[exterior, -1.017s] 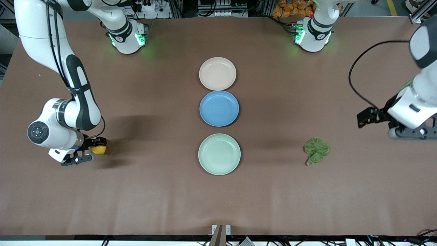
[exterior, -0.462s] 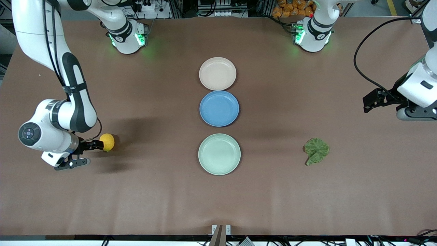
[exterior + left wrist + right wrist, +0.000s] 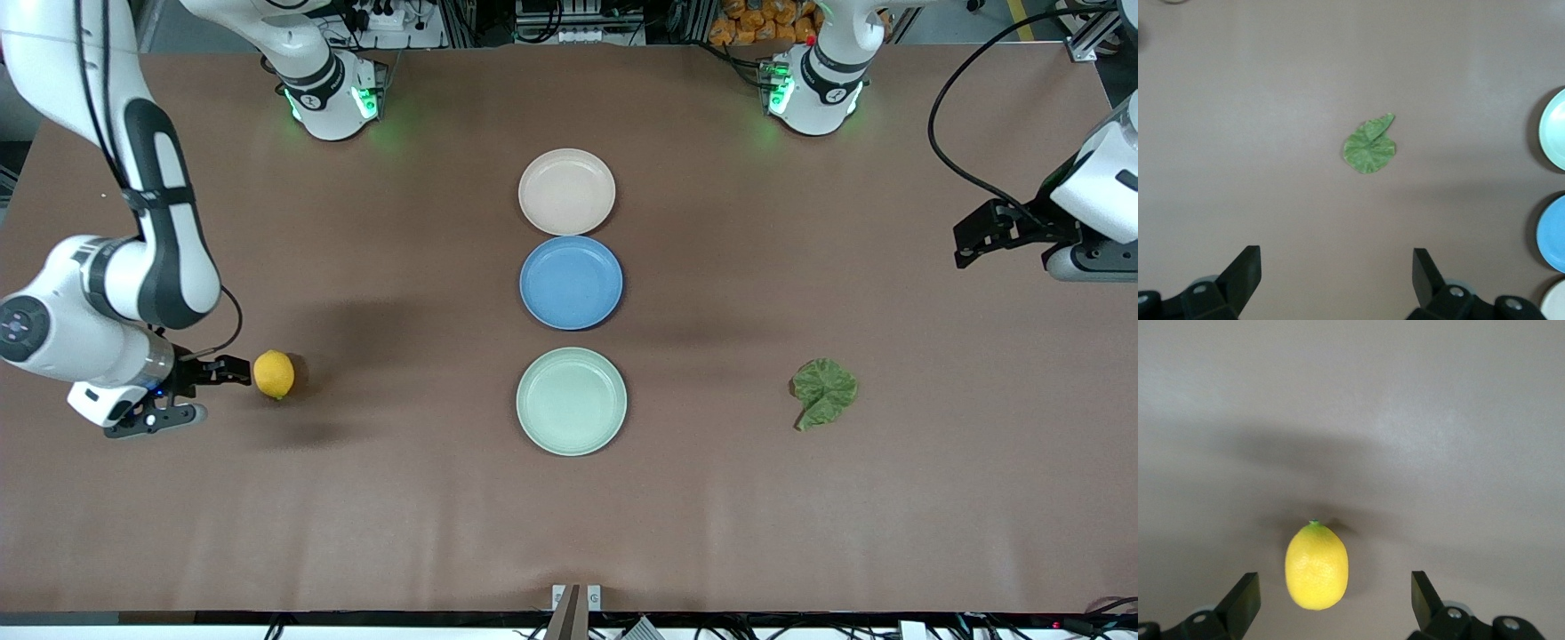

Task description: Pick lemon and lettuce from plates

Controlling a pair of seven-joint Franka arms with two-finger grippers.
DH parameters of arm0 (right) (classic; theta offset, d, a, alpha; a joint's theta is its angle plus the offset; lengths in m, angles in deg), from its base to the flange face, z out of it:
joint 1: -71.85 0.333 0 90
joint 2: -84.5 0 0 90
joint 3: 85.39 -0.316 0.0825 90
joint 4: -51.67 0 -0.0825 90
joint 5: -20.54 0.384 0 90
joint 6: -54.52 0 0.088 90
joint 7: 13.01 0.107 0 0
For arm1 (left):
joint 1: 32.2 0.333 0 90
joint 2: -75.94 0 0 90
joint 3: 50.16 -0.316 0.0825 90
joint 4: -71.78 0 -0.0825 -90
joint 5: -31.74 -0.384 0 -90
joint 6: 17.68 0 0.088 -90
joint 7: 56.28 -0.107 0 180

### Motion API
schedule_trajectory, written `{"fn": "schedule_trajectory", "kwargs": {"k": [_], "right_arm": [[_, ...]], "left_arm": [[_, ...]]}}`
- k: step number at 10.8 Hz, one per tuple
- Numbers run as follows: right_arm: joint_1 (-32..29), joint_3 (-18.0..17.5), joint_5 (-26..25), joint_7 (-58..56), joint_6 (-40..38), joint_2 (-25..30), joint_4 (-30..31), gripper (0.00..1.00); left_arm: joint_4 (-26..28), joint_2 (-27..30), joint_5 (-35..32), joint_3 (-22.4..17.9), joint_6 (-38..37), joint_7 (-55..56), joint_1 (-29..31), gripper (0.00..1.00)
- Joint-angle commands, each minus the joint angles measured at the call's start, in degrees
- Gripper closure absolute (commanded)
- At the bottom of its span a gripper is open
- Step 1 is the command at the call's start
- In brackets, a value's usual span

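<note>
The lemon (image 3: 274,374) lies on the bare table toward the right arm's end, on no plate. My right gripper (image 3: 197,392) is open and empty just beside it, on the side toward the table's end; the right wrist view shows the lemon (image 3: 1316,567) just ahead of the spread fingers (image 3: 1241,600). The lettuce (image 3: 824,392) lies flat on the table toward the left arm's end, also seen in the left wrist view (image 3: 1369,146). My left gripper (image 3: 1022,252) is open and empty, high over the table's edge at that end. The beige plate (image 3: 566,191) and the mint plate (image 3: 571,401) are empty.
A blue plate (image 3: 571,282) sits empty between the beige and mint plates in the table's middle row. The left wrist view shows the edges of the mint plate (image 3: 1555,130) and the blue plate (image 3: 1553,233).
My right gripper opened, let the lemon go onto the table and drew back toward the table's end. My left gripper moved up and away from the lettuce toward the bases.
</note>
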Motion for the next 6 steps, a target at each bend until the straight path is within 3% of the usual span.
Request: {"fn": "schedule_trajectory", "kwargs": {"k": [1, 4, 6], "right_arm": [[-7.4, -7.0, -1.1, 0.6, -3.4, 5.1, 1.0, 0.00], [-6.5, -7.5, -3.6, 8.9, -11.4, 11.5, 1.4, 0.00], [-5.9, -7.8, -3.7, 13.4, -15.4, 18.6, 4.0, 0.00]], "left_arm": [[0.6, 1.6, 2.1, -0.2, -1.8, -1.3, 0.6, 0.00], [0.9, 2.3, 3.5, -0.4, -2.8, -4.9, 0.6, 0.00], [0.9, 2.4, 3.6, -0.5, -2.8, -6.4, 0.7, 0.00]]}}
